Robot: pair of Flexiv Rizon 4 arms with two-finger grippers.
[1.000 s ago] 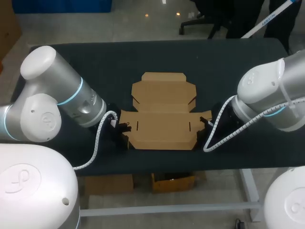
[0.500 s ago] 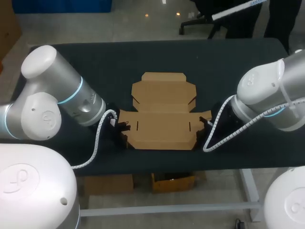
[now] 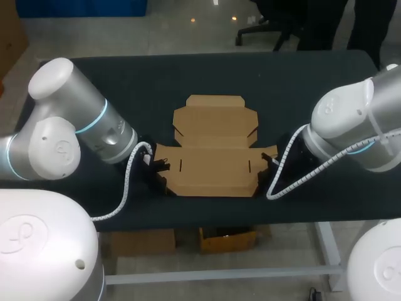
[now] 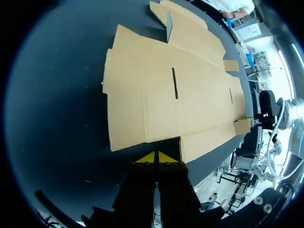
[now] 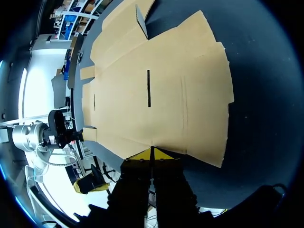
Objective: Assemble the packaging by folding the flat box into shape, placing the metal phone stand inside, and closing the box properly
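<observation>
Flat box [image 3: 213, 150]: lies unfolded on the dark worktop [image 3: 125, 88], all panels down, print slots visible. Two small tabs stand up at the fold on its far side. No panel has been raised yet. No metal phone stand shows in any view.

Left gripper [image 3: 158, 174]: at the box's near-left corner. In the left wrist view the fingers are pressed together, the yellow tips [image 4: 157, 157] meeting in one point right at the cardboard's [image 4: 161, 95] edge. I see nothing held between them.

Right gripper [image 3: 266, 169]: at the box's near-right corner, mirroring the left one. In the right wrist view the tips [image 5: 152, 154] are likewise closed on each other, set against the cardboard's [image 5: 161, 90] edge.

Change over the last second: the left arm [image 3: 81, 125] has turned slightly and its wrist has edged outward at the box's near-left corner, now hiding a little less of that side flap. The right arm [image 3: 351, 125] and the box itself look unmoved.

Reading: the task is at its very start. Both closed tips seem placed to work at the side flaps from opposite ends. The left one's small outward shift suggests the first fold is about to begin. The risk I expect is the light sheet sliding instead of lifting.
</observation>
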